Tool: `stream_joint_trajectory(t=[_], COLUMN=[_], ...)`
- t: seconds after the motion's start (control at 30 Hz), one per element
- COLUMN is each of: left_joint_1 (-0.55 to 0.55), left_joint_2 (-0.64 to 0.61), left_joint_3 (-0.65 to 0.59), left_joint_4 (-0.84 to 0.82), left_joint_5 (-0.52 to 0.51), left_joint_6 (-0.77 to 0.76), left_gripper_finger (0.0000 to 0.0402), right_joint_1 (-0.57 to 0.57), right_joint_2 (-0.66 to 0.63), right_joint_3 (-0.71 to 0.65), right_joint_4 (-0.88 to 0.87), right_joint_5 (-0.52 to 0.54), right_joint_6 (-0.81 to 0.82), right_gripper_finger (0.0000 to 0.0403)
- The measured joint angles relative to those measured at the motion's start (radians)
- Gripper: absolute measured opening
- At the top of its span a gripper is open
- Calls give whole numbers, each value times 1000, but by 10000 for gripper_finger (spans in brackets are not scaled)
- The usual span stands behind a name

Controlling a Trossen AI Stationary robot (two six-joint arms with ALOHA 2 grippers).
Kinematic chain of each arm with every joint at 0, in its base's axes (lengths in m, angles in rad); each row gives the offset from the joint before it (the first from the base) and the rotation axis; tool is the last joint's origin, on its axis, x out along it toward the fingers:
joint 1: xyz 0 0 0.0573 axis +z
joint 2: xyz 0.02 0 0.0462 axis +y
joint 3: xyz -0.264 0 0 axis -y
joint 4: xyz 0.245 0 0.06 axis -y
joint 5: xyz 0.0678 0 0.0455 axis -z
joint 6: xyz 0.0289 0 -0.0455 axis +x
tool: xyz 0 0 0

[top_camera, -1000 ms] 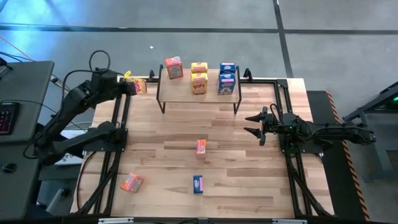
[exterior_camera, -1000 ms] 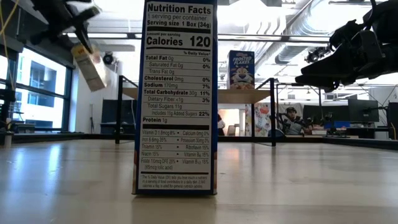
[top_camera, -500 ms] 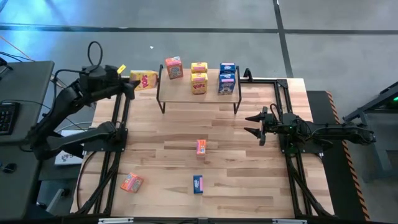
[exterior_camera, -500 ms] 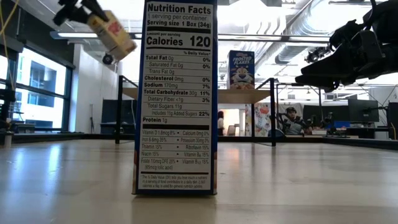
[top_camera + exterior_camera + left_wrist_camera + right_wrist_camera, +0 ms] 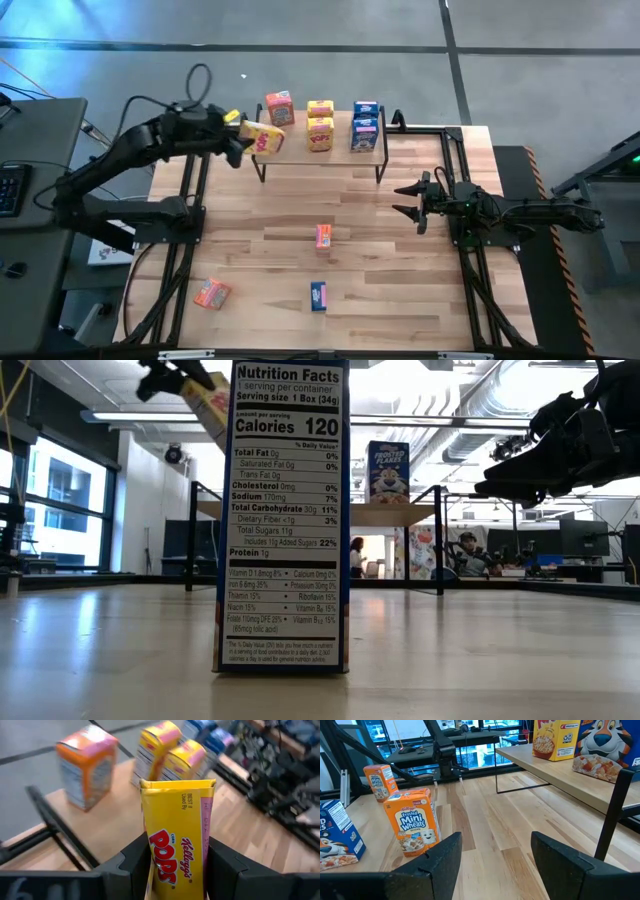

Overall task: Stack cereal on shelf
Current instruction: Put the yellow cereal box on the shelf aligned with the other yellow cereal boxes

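Now left claw (image 5: 243, 138) clamps yellow box (image 5: 263, 138) over shelf (image 5: 300, 152); right claw (image 5: 408, 199) open, empty.

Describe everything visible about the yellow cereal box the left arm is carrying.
The yellow cereal box is a small cardboard carton printed with a red Corn Pops logo, a pink side panel and best-by text near its folded top. The left end effector is shut on it, one dark finger against each broad face. It hangs in the air, tilted, over the shelf's left end, near the orange box, touching nothing else.
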Motion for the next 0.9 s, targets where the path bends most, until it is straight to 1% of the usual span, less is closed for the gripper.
stream_joint_trajectory(t=[0.23, 0.37, 0.53, 0.63, 0.9], left_joint_1=[-113, -153, -184, -195, -213], left_joint_2=[162, 259, 382, 444, 583], left_joint_3=[67, 121, 190, 244, 387], left_joint_4=[-1, -1, -3, -33, -118], left_joint_5=[0, -1, -2, -4, -11], left_joint_6=[107, 178, 310, 373, 478], left_gripper_finger=[140, 140, 140, 140, 140], right_joint_1=[0, 0, 0, 0, 0], right_joint_2=[0, 0, 0, 0, 0], right_joint_3=[0, 0, 0, 0, 0], right_joint_4=[0, 0, 0, 0, 0], right_joint_5=[0, 0, 0, 0, 0], right_joint_6=[0, 0, 0, 0, 0], right_gripper_finger=[232, 232, 232, 232, 232])
